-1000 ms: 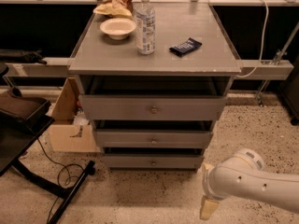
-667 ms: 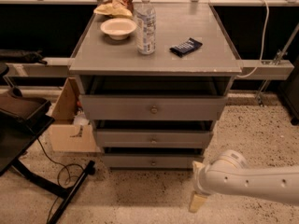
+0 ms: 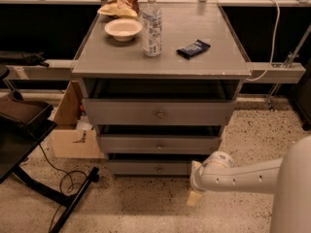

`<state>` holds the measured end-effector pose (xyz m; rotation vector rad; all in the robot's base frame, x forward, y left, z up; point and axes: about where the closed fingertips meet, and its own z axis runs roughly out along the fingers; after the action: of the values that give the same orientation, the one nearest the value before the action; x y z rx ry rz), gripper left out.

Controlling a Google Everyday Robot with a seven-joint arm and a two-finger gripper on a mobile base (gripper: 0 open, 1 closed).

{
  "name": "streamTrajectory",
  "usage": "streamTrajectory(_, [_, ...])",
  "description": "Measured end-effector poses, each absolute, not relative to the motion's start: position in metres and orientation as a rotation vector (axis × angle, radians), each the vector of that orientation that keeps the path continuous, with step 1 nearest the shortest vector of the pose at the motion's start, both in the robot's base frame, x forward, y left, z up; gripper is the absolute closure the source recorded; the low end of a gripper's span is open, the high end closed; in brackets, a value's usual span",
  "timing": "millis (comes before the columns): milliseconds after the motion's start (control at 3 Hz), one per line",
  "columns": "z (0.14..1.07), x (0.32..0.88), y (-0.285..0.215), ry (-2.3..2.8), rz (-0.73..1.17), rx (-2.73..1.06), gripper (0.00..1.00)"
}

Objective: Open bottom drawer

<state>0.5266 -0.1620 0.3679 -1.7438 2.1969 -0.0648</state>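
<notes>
The grey cabinet (image 3: pixel 160 64) has three drawers. The bottom drawer (image 3: pixel 146 168) is the lowest, shortest front, with a small round metal knob (image 3: pixel 159 169) at its centre. Its front sits close in under the middle drawer (image 3: pixel 158 143). My gripper (image 3: pixel 193 183) is low near the floor, at the right end of the bottom drawer's front and to the right of the knob. My white arm (image 3: pixel 248 176) reaches in from the lower right.
On the cabinet top stand a white bowl (image 3: pixel 123 29), a water bottle (image 3: pixel 152 25), a dark blue packet (image 3: pixel 193 48) and a snack bag (image 3: pixel 121 1). A cardboard box (image 3: pixel 73 130) and a black stand with a cable (image 3: pixel 53 193) sit at the left on the speckled floor.
My arm has moved left and down, bringing the gripper from the open floor at the right to the right end of the bottom drawer. The drawers have not moved.
</notes>
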Motion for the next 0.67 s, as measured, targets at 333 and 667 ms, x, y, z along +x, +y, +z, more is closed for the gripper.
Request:
streamTrajectory(333, [0.3601, 0.5312, -0.1606, 2.193, -0.065, -1.743, 0.0])
streamTrajectory(667, [0.3599, 0.5309, -0.1614, 2.196, -0.089, -1.75, 0.0])
